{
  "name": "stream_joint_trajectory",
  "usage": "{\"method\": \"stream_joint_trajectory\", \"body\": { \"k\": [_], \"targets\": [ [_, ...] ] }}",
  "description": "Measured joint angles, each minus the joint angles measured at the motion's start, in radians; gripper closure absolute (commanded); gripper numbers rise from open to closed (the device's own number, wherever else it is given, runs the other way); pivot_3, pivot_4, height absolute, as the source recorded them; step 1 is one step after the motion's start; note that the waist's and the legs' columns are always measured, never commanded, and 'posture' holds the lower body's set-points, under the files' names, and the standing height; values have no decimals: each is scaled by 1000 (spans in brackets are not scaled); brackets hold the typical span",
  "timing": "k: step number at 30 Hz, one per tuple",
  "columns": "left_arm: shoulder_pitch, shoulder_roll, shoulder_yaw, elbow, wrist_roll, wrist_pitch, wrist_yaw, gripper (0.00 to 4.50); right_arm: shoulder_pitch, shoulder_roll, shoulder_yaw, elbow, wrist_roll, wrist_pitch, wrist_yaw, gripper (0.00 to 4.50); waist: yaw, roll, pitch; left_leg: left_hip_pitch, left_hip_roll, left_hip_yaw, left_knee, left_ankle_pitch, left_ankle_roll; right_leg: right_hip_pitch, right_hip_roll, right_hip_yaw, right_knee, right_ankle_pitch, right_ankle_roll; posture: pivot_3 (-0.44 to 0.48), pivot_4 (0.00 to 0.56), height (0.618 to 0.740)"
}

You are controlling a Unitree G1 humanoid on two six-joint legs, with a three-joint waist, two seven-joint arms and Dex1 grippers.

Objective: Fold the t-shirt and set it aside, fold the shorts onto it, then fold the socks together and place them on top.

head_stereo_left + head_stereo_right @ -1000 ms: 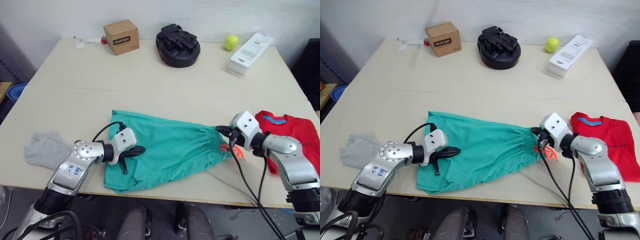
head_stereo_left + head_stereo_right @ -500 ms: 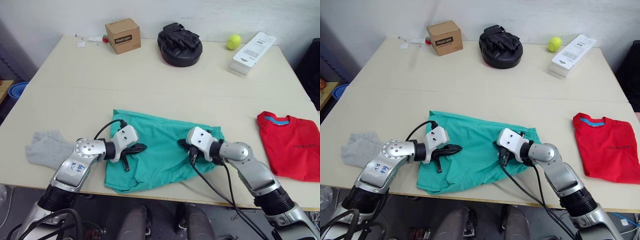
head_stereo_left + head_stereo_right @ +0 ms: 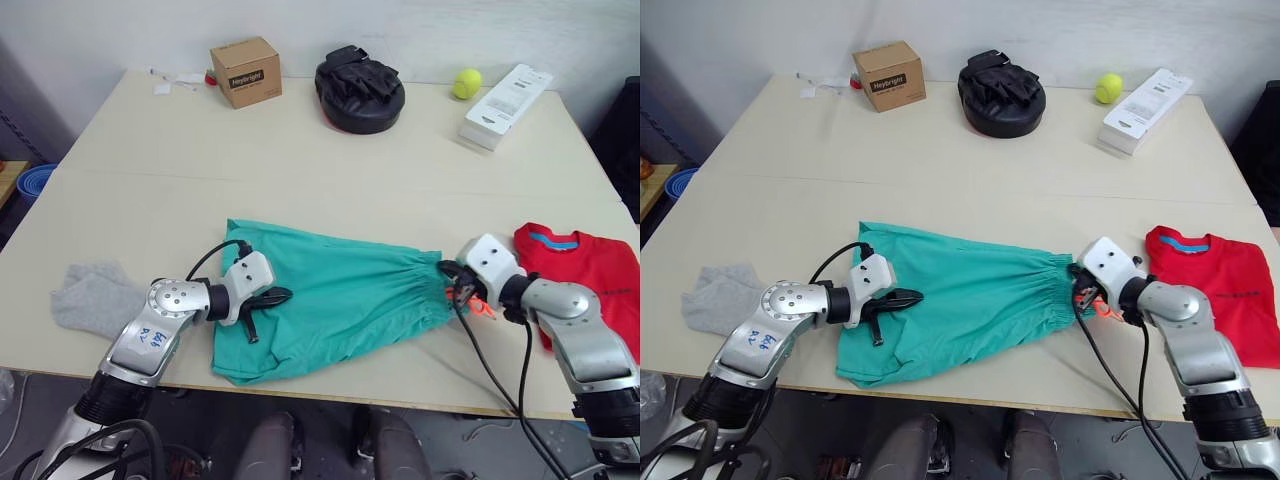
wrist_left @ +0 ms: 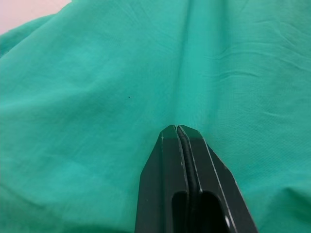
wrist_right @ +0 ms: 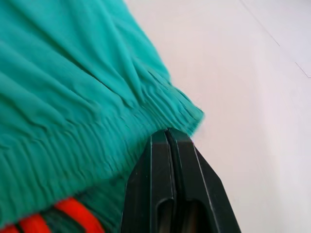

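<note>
The teal-green shorts (image 3: 335,300) lie spread out near the table's front edge, with the gathered waistband to the right. My right gripper (image 3: 450,276) is shut on the waistband's far corner (image 5: 187,114), and the orange drawstring (image 3: 480,306) trails just beside it. My left gripper (image 3: 272,297) is shut and rests its fingertips (image 4: 177,133) on the shorts' left part. The red t-shirt (image 3: 588,285) lies flat by the table's right edge, just right of my right arm. The grey socks (image 3: 93,298) lie at the front left, left of my left arm.
At the back of the table stand a cardboard box (image 3: 245,72), a black padded mitt (image 3: 358,88), a yellow tennis ball (image 3: 463,83) and a white carton (image 3: 505,92). A blue bin (image 3: 28,183) shows beyond the table's left edge.
My right gripper is back near its first place at the waistband, and the shorts still lie spread out. My left arm has stayed put.
</note>
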Motion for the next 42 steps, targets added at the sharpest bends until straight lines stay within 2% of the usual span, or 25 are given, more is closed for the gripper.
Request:
{"method": "stream_joint_trajectory", "body": {
  "k": [7, 10, 17, 21, 26, 32, 38, 42],
  "targets": [
    [-58, -26, 2, 35, -34, 7, -62, 4471, 150, -19, -166, -320, 275, 283, 62, 4500, 7, 2, 1, -3, 0, -2, -1, 0, 2, -1, 0, -1, -3, 0, 0, 0, 150, 740],
    [-113, -46, -32, 46, -35, -7, -114, 4500, 251, -37, -251, -450, 408, 421, 72, 3911, 10, 2, 1, -4, 0, -2, -1, -1, 3, -1, 0, -1, -7, 1, 1, 0, 150, 740],
    [-158, -111, -146, 153, 12, -113, -190, 4500, 485, -19, -462, -634, 743, 708, -3, 1463, 11, 2, 1, -5, 0, -1, -3, -3, 5, -1, 1, -1, -11, 1, 2, 0, 150, 740],
    [-184, -127, -162, 209, 34, -173, -215, 4500, 576, 69, -545, -638, 916, 796, -135, 44, 11, 2, 1, -4, 0, -2, -3, -3, 5, 0, 1, -1, -10, 1, 2, 0, 150, 740],
    [-223, -162, -172, 279, 56, -223, -222, 4500, 590, 159, -544, -571, 1093, 831, -351, 14, 10, 2, 1, -4, 0, -1, -3, -3, 4, 0, 0, 0, -11, 3, 3, 0, 150, 740],
    [-257, -180, -174, 329, 74, -249, -227, 4500, 495, 269, -459, -413, 1363, 746, -659, 14, -3, 1, 1, -3, 0, -1, -3, -3, 5, 1, 0, 0, -11, 3, 3, 0, 150, 740],
    [-257, -184, -174, 330, 93, -254, -227, 4500, 379, 313, -338, -317, 1452, 653, -814, 14, -11, -2, -1, -1, 0, -1, -3, -2, 5, 2, 0, 0, -10, 3, 3, 0, 150, 740],
    [-256, -178, -174, 330, 100, -259, -226, 4500, 291, 355, -273, -259, 1455, 597, -860, 14, -19, -4, -2, -1, 0, -1, -3, -2, 4, 2, 0, 0, -10, 3, 3, 0, 150, 740]
  ]
}}
